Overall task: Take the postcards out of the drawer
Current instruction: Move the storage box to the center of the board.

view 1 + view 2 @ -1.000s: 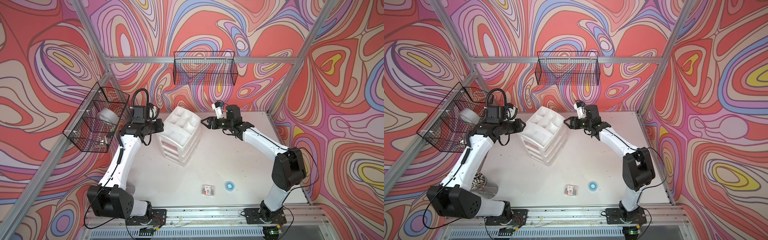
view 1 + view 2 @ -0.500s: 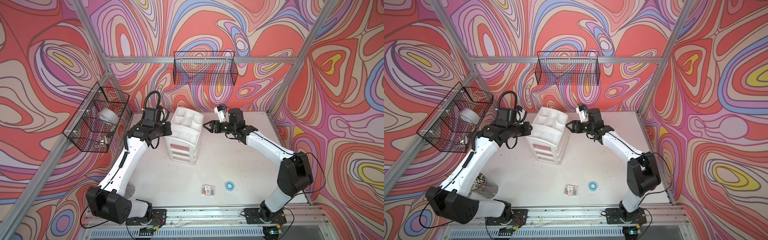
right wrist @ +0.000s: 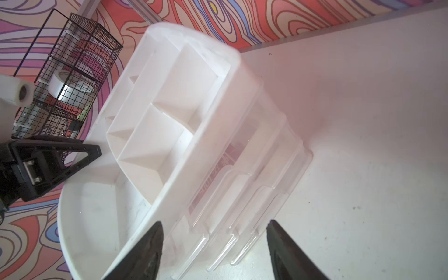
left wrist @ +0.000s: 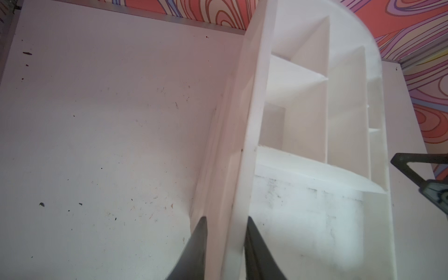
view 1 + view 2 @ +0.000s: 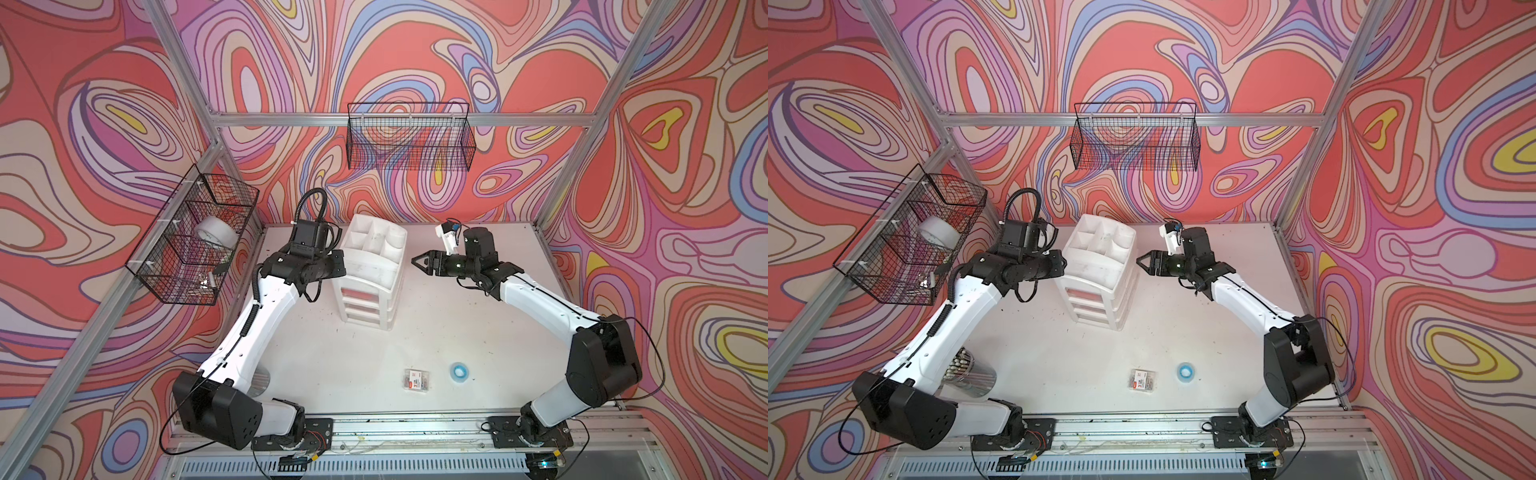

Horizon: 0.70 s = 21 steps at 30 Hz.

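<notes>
Our left gripper (image 4: 226, 219) pinches the left top rim of the white drawer unit (image 5: 376, 266), far centre on the table (image 5: 436, 332). Our right gripper (image 3: 214, 224) hangs wide open just right of it, not touching. We see the red postcards (image 5: 360, 296) behind the top drawer's clear front.

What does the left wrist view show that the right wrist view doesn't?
Only left wrist: the left gripper pinching the organizer's side wall, close up. Only right wrist: the clear drawers, red postcards inside the top one, the wall basket holding tape, and the right gripper open, empty. Both: the organizer's top compartments; each also glimpses the other arm's gripper.
</notes>
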Motion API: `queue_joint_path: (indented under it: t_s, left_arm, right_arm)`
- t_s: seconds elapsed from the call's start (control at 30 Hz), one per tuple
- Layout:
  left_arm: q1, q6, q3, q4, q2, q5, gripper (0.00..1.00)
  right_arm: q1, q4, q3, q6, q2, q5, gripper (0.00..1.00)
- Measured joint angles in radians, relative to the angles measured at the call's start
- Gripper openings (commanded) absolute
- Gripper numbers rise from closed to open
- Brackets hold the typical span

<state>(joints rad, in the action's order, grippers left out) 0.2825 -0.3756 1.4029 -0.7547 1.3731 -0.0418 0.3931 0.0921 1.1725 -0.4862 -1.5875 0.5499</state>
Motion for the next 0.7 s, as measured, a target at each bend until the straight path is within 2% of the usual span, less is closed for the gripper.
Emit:
queue_joint_path:
  t_s: [0.4,0.7]
  left_arm:
    - [0.006,0.032,0.026,-0.013,0.018,0.008,0.10]
    - [0.006,0.044,0.013,-0.014,0.002,0.016,0.07]
  right_arm:
    - [0.000,-0.298,-0.164,-0.259,-0.008,0.083,0.76]
    - [0.011,-0.440,-0.175,-0.352,-0.060,0.113,0.81]
